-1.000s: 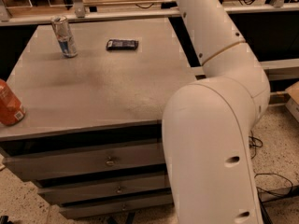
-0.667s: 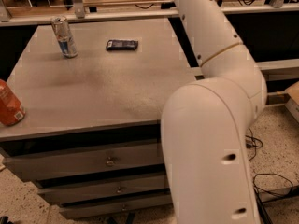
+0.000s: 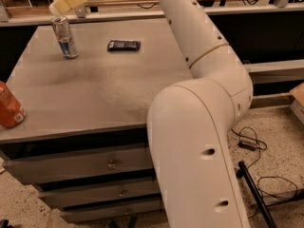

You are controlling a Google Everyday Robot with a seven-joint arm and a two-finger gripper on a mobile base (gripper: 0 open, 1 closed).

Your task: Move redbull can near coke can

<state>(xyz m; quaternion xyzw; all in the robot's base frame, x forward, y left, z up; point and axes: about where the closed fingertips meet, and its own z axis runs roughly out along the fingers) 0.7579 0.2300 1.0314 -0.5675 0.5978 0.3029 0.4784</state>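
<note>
No legible txt; gripper [image 3: 66,0] top-left

The white arm [image 3: 190,146] rises from 6 o'clock as a thick upper link and bends at a rounded elbow [image 3: 223,75] near 3 o'clock. From there a slimmer forearm stretches toward 11 o'clock, passing along the top edge of the view. The cream-coloured gripper [image 3: 61,3] sits at its end, at 11 o'clock, tilted down and to the left.

glossy white arm [image 3: 190,141], 2 dark holes [image 3: 207,152], cream gripper [image 3: 61,4] at top left
</note>
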